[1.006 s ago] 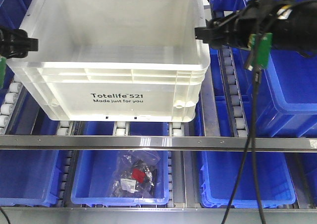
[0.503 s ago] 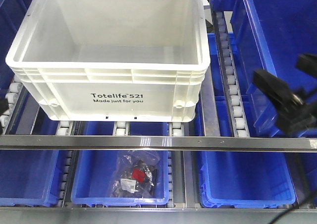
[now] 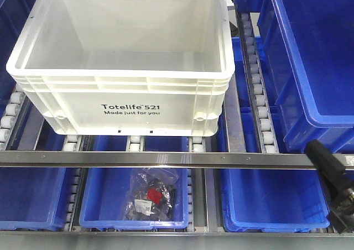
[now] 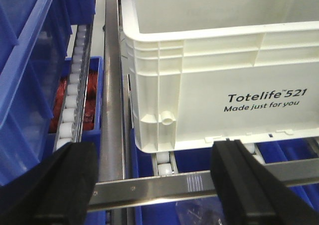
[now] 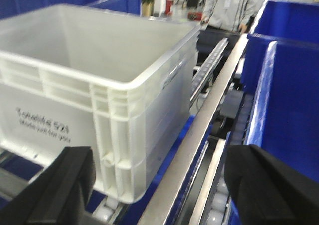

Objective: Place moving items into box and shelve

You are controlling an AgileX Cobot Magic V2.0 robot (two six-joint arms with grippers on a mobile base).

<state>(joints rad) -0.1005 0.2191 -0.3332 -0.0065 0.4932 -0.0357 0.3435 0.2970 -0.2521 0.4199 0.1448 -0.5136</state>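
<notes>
The white box (image 3: 124, 67) sits on the rollers (image 3: 260, 103), long axis crosswise; both tools, left (image 4: 154, 185) and right (image 5: 159, 180), gape wide and empty before its near corners.

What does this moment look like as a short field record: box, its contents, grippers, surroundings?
box: white crate marked Totelife 521, resting on shelf rollers
box contents: empty
left gripper: open, holding nothing, facing the crate's printed side
right gripper: open, holding nothing, near the crate's corner
below the box: blue bin holding a clear bag of small parts
beside the box: large blue bin
</notes>
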